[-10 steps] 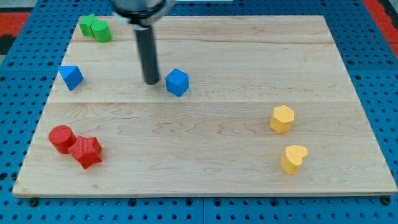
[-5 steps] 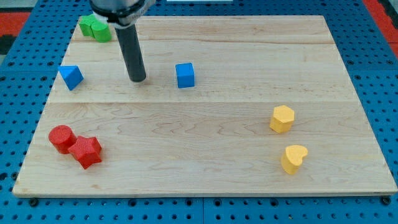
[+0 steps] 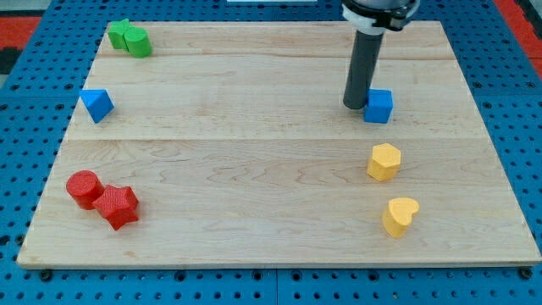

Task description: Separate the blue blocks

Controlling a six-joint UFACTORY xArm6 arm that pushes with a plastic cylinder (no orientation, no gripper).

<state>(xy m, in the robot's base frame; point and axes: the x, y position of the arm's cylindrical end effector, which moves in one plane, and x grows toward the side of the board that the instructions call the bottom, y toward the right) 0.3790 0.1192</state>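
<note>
Now pressing my tip (image 3: pixel 354 105) against the left face of the blue cube (image 3: pixel 378 106), in the right upper part of the frame, on the wooden counter (image 3: pixel 254 186). No jaws on this rig, only a bare rod, so nothing clenched or released. Sitting far off at the left edge: the blue wedge-shaped block (image 3: pixel 96 104), well apart from the cube, so the separation is looking largely achieved, by my judgement. Lying just below the cube: the yellow hexagonal block (image 3: pixel 384 161), and lower still the yellow heart-shaped block (image 3: pixel 400 216). Resting at lower left, touching each other: the red cylinder (image 3: pixel 84 188) and the red star-shaped block (image 3: pixel 117 206). Sitting in the upper left corner: the green blocks (image 3: pixel 129 38).

For doing this step well: keeping any further push straight toward the frame's right, through the cube's middle, avoiding spin; steering clear of the yellow hexagonal block below; stopping well short of the counter's right edge.
</note>
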